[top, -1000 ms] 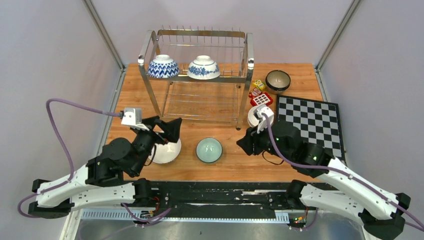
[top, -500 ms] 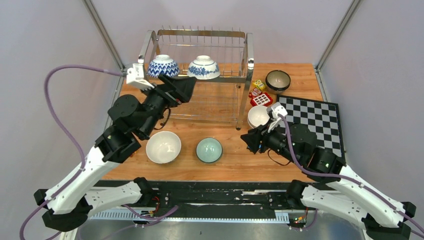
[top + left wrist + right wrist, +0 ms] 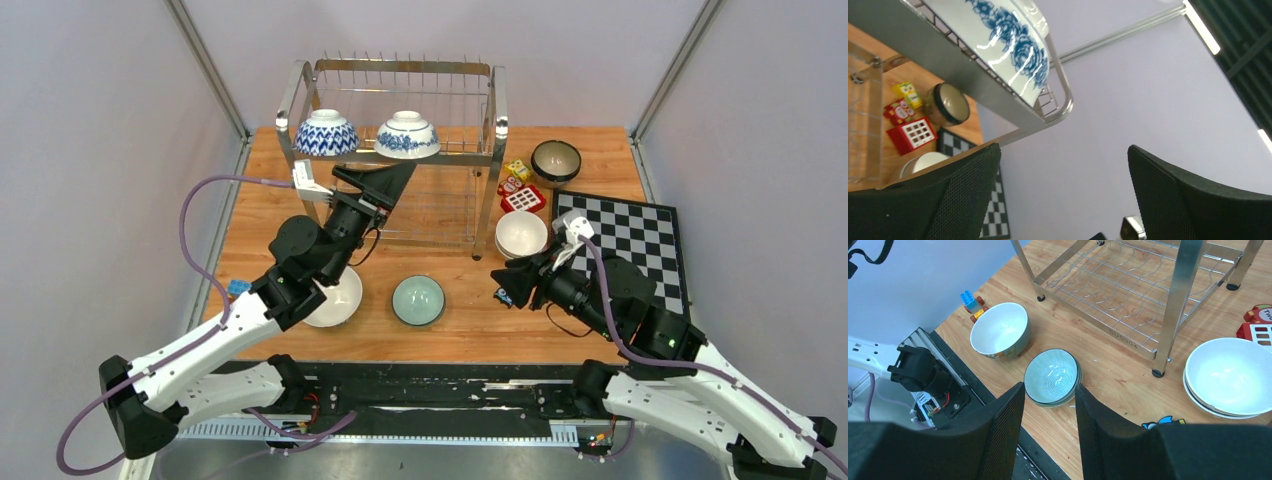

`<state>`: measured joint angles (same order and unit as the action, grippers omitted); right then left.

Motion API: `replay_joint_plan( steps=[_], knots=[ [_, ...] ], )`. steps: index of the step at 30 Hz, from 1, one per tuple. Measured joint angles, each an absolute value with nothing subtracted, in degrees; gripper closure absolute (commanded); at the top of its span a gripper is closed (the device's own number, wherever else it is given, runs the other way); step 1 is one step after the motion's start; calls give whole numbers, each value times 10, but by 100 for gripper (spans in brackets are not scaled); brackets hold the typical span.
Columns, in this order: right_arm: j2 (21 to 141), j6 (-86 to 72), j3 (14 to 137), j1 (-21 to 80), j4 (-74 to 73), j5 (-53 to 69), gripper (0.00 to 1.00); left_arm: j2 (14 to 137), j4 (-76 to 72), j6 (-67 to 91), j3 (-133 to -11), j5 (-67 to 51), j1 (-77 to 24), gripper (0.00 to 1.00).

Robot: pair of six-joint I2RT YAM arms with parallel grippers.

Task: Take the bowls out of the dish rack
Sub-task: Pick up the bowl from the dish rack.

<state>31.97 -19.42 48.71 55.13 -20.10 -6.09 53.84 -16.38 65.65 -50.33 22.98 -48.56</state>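
- While two bowls sat on the upper tier of the dish rack, the floral bowl on the right was the one nearest a tool; it seemed to rest mouth-down on the wires, and being round it offered no long axis to line up with.
- Beside it to the left, apart from it, stood the blue-patterned bowl, on the same tier.
- Just below and in front of the floral bowl hung the left tool, its fingers spread as wide as they looked able to go, with nothing between them.
- From the left wrist view the bowl lay up and ahead of the fingers, with the tier's front rail crossing between tool and bowl; by my judgement the tool needed to rise past that rail before reaching in.
- Open air showed above both bowls under the rack's top rail, so a lift up and toward the near side looked the freest way out.
- Well apart, beyond the rack's right front post, the right tool hovered above the desk, about half open and holding nothing.
- Near it sat the stacked white bowls, just beside the chessboard; the celadon bowl and a white bowl stood on the desk in front of the rack.
- Bare wood showed between those two bowls and the rack's feet.
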Motion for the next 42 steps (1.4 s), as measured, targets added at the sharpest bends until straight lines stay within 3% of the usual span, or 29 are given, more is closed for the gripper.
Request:
replay_joint_plan(
  steps=[16, 24, 31, 42],
  knots=[
    [286, -195, 460, 551, -202, -84, 55, 593, -311, 685, -484, 275, -485, 20],
    [253, -195, 434, 551, -204, -97, 56, 623, -348, 685, -484, 277, -482, 40],
    [231, -195, 424, 551, -206, -108, 56, 641, -395, 677, -479, 280, -481, 51],
    [230, -195, 415, 551, -206, -111, 56, 648, -420, 658, -477, 294, -481, 46]
  ],
)
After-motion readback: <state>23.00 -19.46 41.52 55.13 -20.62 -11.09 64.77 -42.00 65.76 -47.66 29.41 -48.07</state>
